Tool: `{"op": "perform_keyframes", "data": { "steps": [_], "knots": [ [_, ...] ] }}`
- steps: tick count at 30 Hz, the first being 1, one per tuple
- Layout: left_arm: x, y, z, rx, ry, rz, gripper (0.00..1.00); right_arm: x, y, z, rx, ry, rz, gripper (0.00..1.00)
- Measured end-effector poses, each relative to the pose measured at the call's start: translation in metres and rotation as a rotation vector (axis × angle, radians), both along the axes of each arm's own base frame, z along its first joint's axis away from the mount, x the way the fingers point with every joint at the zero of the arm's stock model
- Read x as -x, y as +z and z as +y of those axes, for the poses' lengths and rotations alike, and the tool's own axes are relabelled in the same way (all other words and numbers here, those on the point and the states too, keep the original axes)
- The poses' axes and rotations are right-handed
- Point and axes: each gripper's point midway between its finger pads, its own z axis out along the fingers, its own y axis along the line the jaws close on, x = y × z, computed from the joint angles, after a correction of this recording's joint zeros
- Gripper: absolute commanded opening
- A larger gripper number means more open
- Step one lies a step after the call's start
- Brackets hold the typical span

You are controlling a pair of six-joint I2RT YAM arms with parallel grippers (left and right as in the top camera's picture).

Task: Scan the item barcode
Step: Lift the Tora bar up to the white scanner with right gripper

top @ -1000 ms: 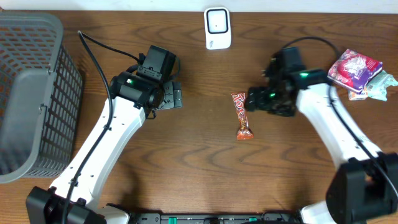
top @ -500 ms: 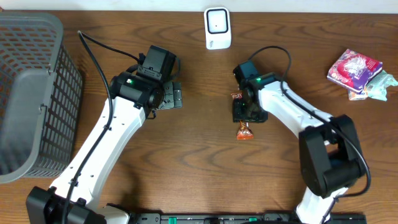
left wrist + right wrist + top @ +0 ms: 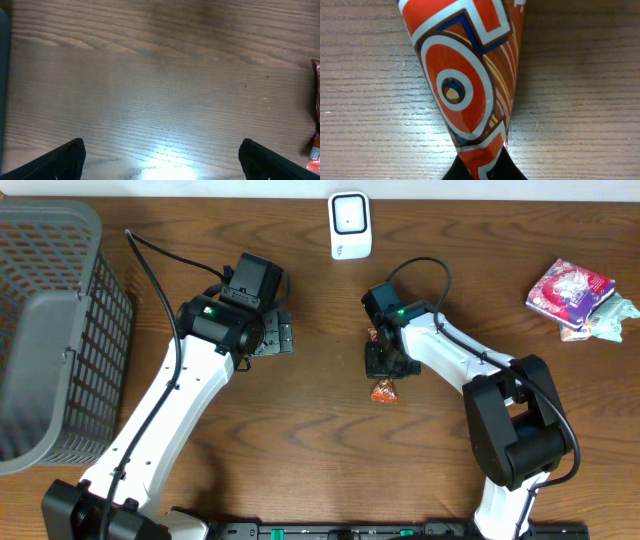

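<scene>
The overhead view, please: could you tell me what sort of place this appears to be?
Probably a mock shop checkout on a wooden table: a white scanner at the far edge, a grey basket at the left, and a candy bar and snack packets as goods.

Candy bar (image 3: 465, 90): glossy orange-red wrapper, white-edged shapes, blue line, brown stripes, 1 bullseye of white, red, dark blue and yellow rings. Table (image 3: 300, 450): brown wood grain with darker streaks. Scanner (image 3: 350, 225): white, grey window. Basket (image 3: 50, 330): grey, grid mesh. Left arm (image 3: 170, 410) and right arm (image 3: 450, 352): white shells, black joints, 1 green light each. Pink packet (image 3: 570, 288): magenta with pale swirls. Mint packet (image 3: 615, 315): pale green.
</scene>
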Motion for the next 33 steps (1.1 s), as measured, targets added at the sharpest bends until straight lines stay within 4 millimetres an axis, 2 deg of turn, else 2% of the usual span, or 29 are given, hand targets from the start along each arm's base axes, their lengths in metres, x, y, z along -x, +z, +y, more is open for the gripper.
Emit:
{"op": "perform_keyframes", "data": {
  "steps": [3, 6, 9, 12, 14, 16, 24, 26, 28, 33],
  "knots": [
    [0.000, 0.000, 0.000, 0.000, 0.000, 0.000, 0.98, -0.002, 0.002, -0.001, 0.005, -0.001, -0.002, 0.01],
    [0.000, 0.000, 0.000, 0.000, 0.000, 0.000, 0.98, -0.014, 0.010, -0.002, 0.021, -0.001, -0.020, 0.01],
    [0.000, 0.000, 0.000, 0.000, 0.000, 0.000, 0.98, -0.053, 0.038, 0.004, 0.002, -0.012, -0.137, 0.01],
    [0.000, 0.000, 0.000, 0.000, 0.000, 0.000, 0.98, -0.111, 0.083, 0.019, -0.060, -0.019, -0.351, 0.01],
    [0.000, 0.000, 0.000, 0.000, 0.000, 0.000, 0.98, -0.141, 0.111, 0.030, -0.107, -0.021, -0.484, 0.01],
    [0.000, 0.000, 0.000, 0.000, 0.000, 0.000, 0.98, -0.162, 0.130, 0.038, -0.145, -0.025, -0.585, 0.01],
    [0.000, 0.000, 0.000, 0.000, 0.000, 0.000, 0.98, -0.214, 0.182, 0.059, -0.281, -0.072, -0.875, 0.01],
    [0.000, 0.000, 0.000, 0.000, 0.000, 0.000, 0.98, -0.224, 0.187, 0.062, -0.311, -0.094, -0.920, 0.01],
    [0.000, 0.000, 0.000, 0.000, 0.000, 0.000, 0.98, -0.230, 0.180, 0.064, -0.327, -0.115, -0.926, 0.01],
    [0.000, 0.000, 0.000, 0.000, 0.000, 0.000, 0.98, -0.248, 0.140, 0.067, -0.335, -0.147, -0.860, 0.01]
  ]
}}
